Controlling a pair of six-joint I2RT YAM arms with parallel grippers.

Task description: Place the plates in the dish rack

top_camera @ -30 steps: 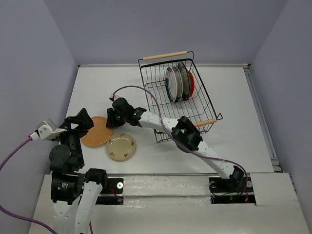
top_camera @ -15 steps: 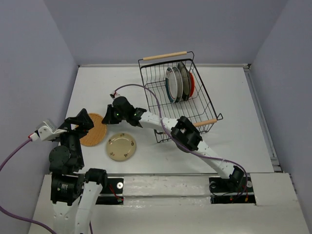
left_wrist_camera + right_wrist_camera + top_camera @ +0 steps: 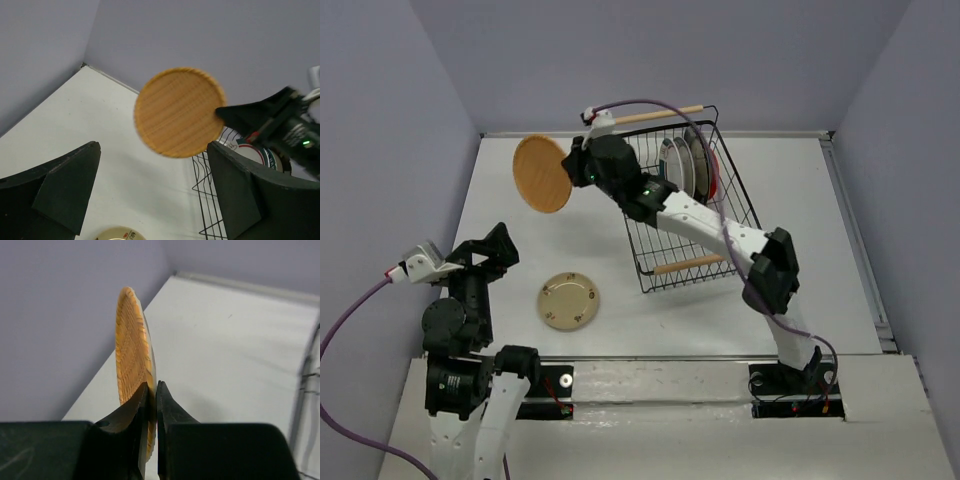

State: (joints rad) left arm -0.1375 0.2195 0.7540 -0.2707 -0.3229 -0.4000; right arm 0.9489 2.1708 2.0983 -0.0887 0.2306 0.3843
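Note:
My right gripper [image 3: 574,168] is shut on the rim of the tan-brown plate [image 3: 541,173] and holds it upright in the air, left of the dish rack [image 3: 650,262]. The wrist view shows the plate [image 3: 131,355] edge-on between my fingers [image 3: 153,390]. It also shows in the left wrist view [image 3: 177,111]. Several plates [image 3: 688,168] stand on edge in the rack's far part. The cream speckled plate [image 3: 569,301] lies flat on the table, near the front. My left gripper [image 3: 492,250] is open and empty, to the left of the cream plate.
The rack's two wooden handles sit at its far end [image 3: 658,114] and near end [image 3: 688,263]. The white table [image 3: 820,230] is walled at the back and both sides. My right arm's purple cable [image 3: 650,102] arches over the rack.
My right gripper has lifted the tan-brown plate off the table near the left arm, turned it upright and carried it up and back toward the rack's far left corner. The left arm has stayed put.

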